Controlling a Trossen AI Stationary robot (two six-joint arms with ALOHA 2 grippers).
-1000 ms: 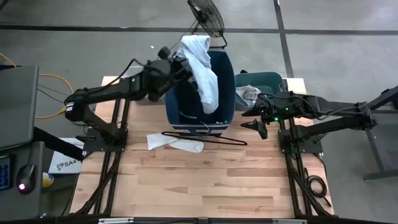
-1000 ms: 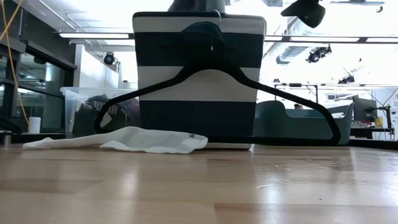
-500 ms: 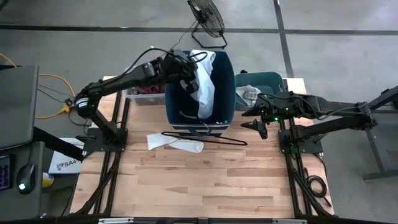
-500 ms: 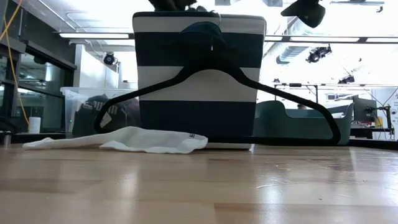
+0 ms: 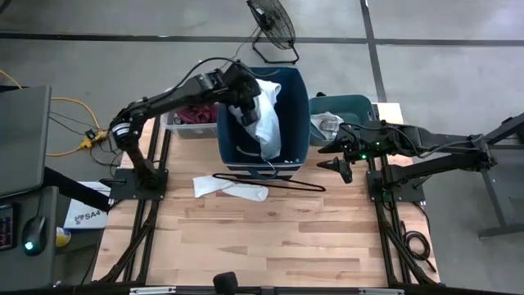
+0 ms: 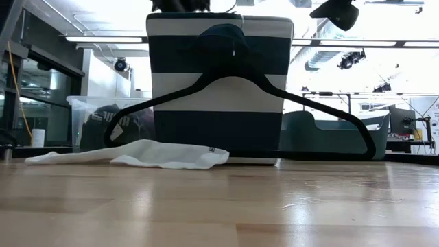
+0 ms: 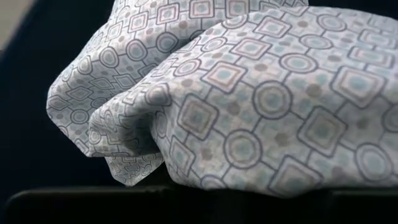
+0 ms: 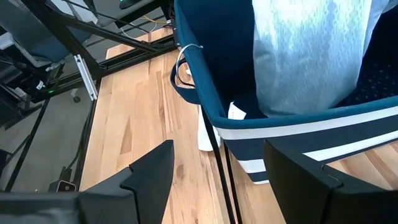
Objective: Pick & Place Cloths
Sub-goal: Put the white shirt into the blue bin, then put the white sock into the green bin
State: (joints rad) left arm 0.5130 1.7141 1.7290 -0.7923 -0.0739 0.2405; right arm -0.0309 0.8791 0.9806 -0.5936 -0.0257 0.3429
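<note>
My left gripper (image 5: 246, 92) is over the tall navy-and-white bin (image 5: 301, 123), shut on a pale blue-grey patterned cloth (image 5: 268, 127) that fills the left wrist view (image 7: 261, 93). A white cloth (image 5: 229, 187) lies flat on the table by the bin's near side, also showing in the low view (image 6: 137, 154). A thin black hanger (image 6: 240, 86) leans against the bin's near wall, its bar on the table. My right gripper (image 5: 337, 166) waits open, right of the bin, its fingers apart in its wrist view (image 8: 217, 162). My left gripper holds the pale blue-grey cloth by a bunched upper part (image 5: 255, 97), coming from above and from the table's left side. The cloth hangs slack below it, down inside the bin (image 5: 270, 147). The cloth itself hides the fingers in the wrist view.
A clear box with a maroon garment (image 5: 192, 115) stands left of the bin. A teal tub (image 5: 356, 105) holding a pale cloth (image 5: 326, 124) stands to its right. A floor fan (image 5: 272, 20) is beyond the table. The near half of the wooden table (image 5: 270, 246) is bare.
My left gripper has moved slightly toward the table's near side and has gone down. The pale cloth, first held high above the bin, now hangs lower inside it. The right arm has kept still.
</note>
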